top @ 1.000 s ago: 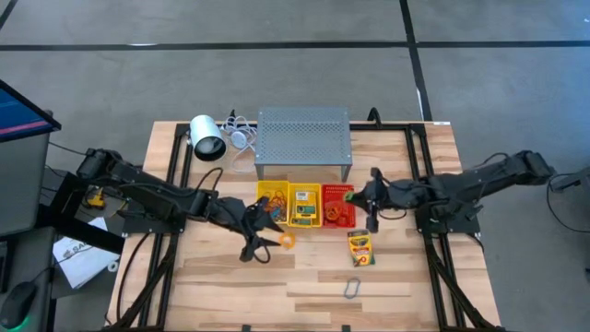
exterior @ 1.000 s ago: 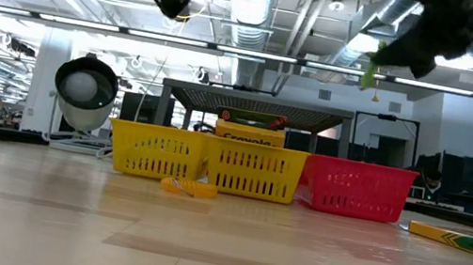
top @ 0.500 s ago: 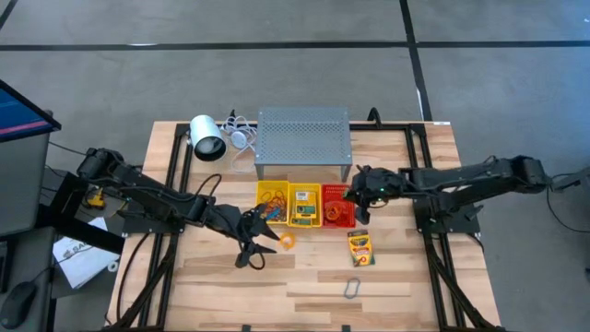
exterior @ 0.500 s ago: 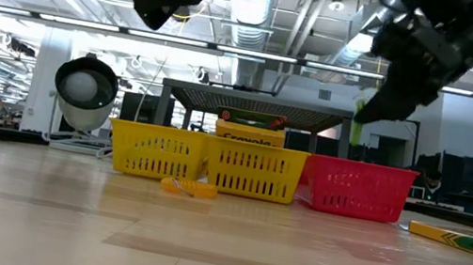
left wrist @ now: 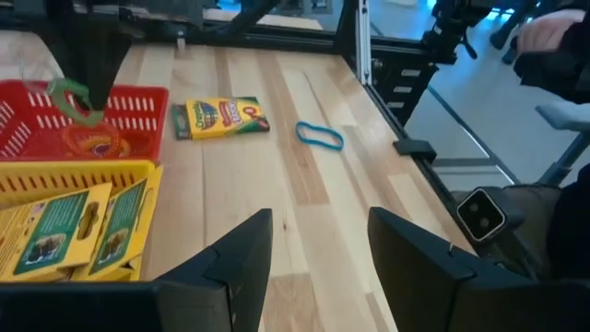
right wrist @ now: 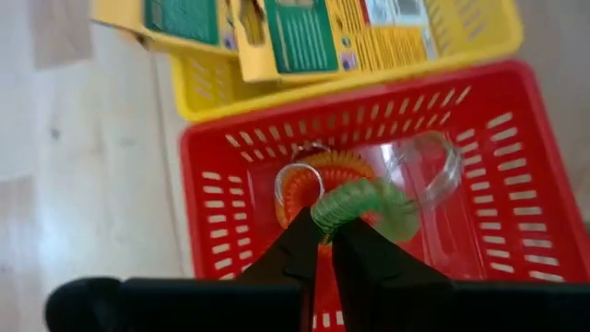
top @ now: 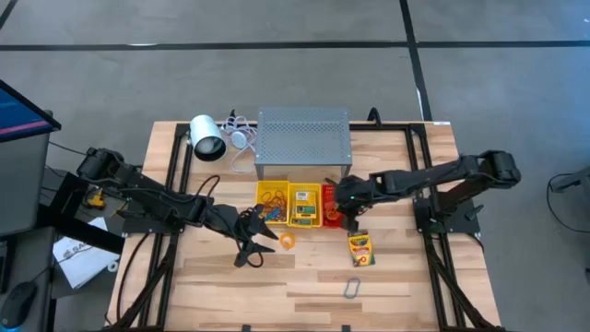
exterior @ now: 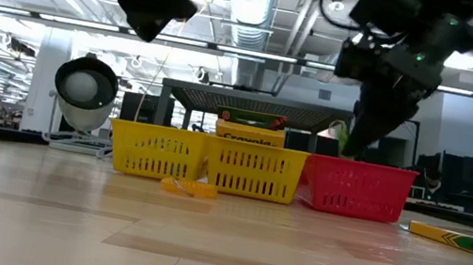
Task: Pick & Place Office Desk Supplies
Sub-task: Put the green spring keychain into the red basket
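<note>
The right hand (right wrist: 323,242) hung directly over the red basket (right wrist: 516,198), its two fingers pinched together on the rim of a green ring (right wrist: 364,205). The ring appeared light, thin and somewhat springy, so an edge pinch across its narrow band probably sufficed, though so slim a hold looked liable to let the ring swing or twist. Beneath it in the basket lay an orange ring (right wrist: 309,189) and a clear ring (right wrist: 433,166), and the neighbouring yellow basket (right wrist: 442,46) held crayon boxes (right wrist: 300,32), which were light, stiff cardboard best taken across their short sides. In the high view the right arm reached far inward from the desk's right edge, bent sharply at the elbow, with its hand (top: 348,205) above the red basket (top: 338,205). The low view showed that hand (exterior: 349,143) pointed steeply down, the green ring (exterior: 339,130) just above the basket's rim. The left hand (top: 247,251) hovered over the desk (top: 415,277) in front of the yellow baskets, fingers spread apart and holding nothing, near an orange ring (top: 287,241) lying on the wood. Not yet sorted were a crayon box (top: 360,247) and a grey ring (top: 352,288) nearer the front edge.
</note>
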